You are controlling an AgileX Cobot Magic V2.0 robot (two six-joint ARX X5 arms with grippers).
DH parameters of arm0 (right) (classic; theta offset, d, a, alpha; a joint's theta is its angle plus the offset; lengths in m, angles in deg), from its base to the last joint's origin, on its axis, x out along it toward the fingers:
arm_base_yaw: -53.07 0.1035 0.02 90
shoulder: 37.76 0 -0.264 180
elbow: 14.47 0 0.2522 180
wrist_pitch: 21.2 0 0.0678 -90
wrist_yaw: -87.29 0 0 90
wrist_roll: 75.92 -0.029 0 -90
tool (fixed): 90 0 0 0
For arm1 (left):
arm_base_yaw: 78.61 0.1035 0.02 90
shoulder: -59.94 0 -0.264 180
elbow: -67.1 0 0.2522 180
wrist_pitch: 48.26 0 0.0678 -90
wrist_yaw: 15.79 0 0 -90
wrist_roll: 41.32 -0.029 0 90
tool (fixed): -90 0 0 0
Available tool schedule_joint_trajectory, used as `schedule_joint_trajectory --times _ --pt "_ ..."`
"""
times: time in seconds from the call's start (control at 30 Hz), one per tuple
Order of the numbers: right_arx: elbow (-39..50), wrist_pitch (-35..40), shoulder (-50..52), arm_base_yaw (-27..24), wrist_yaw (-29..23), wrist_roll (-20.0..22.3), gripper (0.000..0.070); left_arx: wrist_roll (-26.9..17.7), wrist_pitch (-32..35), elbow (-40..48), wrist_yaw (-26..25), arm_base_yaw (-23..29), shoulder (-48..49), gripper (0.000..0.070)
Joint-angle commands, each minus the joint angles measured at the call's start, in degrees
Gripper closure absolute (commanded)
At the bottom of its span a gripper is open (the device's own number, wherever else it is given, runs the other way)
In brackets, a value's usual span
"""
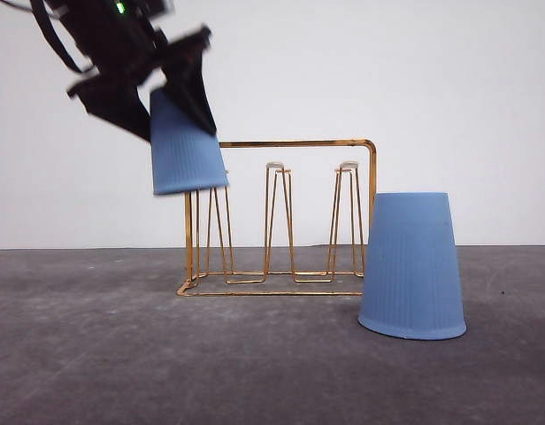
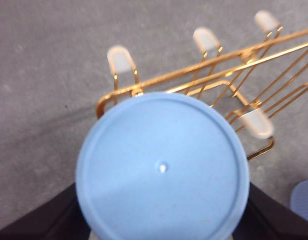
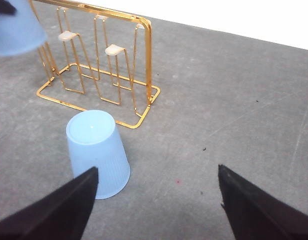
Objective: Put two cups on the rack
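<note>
Front camera sits low at desk (image 1: 95, 354) level facing a white wall, side-on to the rack (image 1: 281, 221); left wrist camera looks steeply down, close over a held cup (image 2: 162, 167); right wrist camera looks obliquely from farther back; all three share the rack.

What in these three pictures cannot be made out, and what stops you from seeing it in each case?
- Front view: the left claw is motion-blurred, and its arm is cut off by the top edge.
- Front view: the held cup covers the rack's leftmost prong top.
- Left wrist view: the held cup's base hides the claw's grip.
- Right wrist view: the rear parts of the right claw's fingers run off the frame's edge beside the standing cup.
</note>
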Motion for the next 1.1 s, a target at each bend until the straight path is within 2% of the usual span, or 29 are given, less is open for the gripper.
schedule_joint_trajectory --times 0.0,0.2,0.27,0.33,0.43,0.47,0.53,0.63,0.8,0.87,0.97,1.07 --pt "-0.63 0.61 -0.17 0.24 -0.09 -0.6 0.0214 -0.12 0.9 -1.25 0.16 -0.33 -2.45 0.0411" --pt "-0.63 0.61 -0.17 0.24 -0.09 -0.61 0.0214 -0.13 1.99 -1.25 0.15 -0.33 -7.89 0.0406" --pt "-0.63 0.61 -0.17 0.24 -0.09 -0.6 0.0214 -0.13 1.96 -1.25 0.14 -0.33 -9.22 0.0376" --pt "-0.63 0.61 -0.16 0.24 -0.09 -0.6 0.0214 -0.13 1.83 -1.25 0.08 -0.33 -10.13 0.031" --pt "-0.63 0.61 -0.16 0.24 -0.09 -0.61 0.0214 -0.14 1.74 -1.27 -0.08 -0.33 -10.39 0.0158" --pt "-0.63 0.61 -0.16 0.24 -0.09 -0.61 0.0214 -0.13 1.58 -1.36 -0.14 -0.33 -10.29 0.0144" --pt "-0.63 0.63 -0.17 0.24 -0.09 -0.61 0.0214 -0.09 -0.6 -2.12 -0.14 -0.31 -9.68 0.0142" --pt "-0.63 0.61 -0.17 0.24 -0.07 -0.61 0.0214 -0.11 -9.17 -5.18 -0.16 -0.24 -8.3 0.0156" --pt "-0.63 0.55 -0.17 0.24 0.0 -0.87 0.0214 -0.28 -25.14 -10.25 -1.89 -0.09 -5.26 0.0301" --pt "-0.63 0.47 -0.2 0.28 0.81 -1.79 0.0214 -0.27 -29.36 -10.42 -4.04 -0.09 -3.42 0.0318" --pt "-0.63 0.34 -1.39 0.31 4.81 -2.55 0.0214 -0.29 -33.74 -9.56 -5.16 -0.09 -0.56 0.0317" --pt "-0.63 0.25 -3.83 0.31 8.26 -4.13 0.0214 -0.27 -33.84 -5.8 -5.35 -0.09 3.5 0.0317"
